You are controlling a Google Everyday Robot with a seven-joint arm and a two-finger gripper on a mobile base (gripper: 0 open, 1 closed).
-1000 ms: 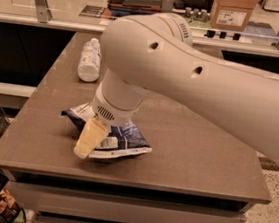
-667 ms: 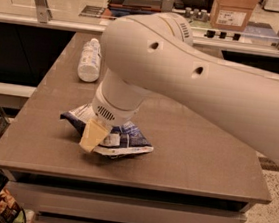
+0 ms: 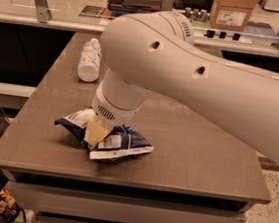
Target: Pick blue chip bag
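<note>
The blue chip bag, dark blue and white foil with a white label patch, lies flat near the front left of the brown table. My gripper reaches down from the big white arm onto the left half of the bag. Its tan tip rests against the bag's top. The arm's wrist hides most of the gripper and part of the bag.
A white plastic bottle lies on its side at the table's back left. Behind the table runs a counter with a cardboard box and metal posts. The table's front edge is close to the bag.
The gripper's tan tip has drawn slightly up and inward over the bag. The bag looks a little more bunched under it. The bottle has not moved.
</note>
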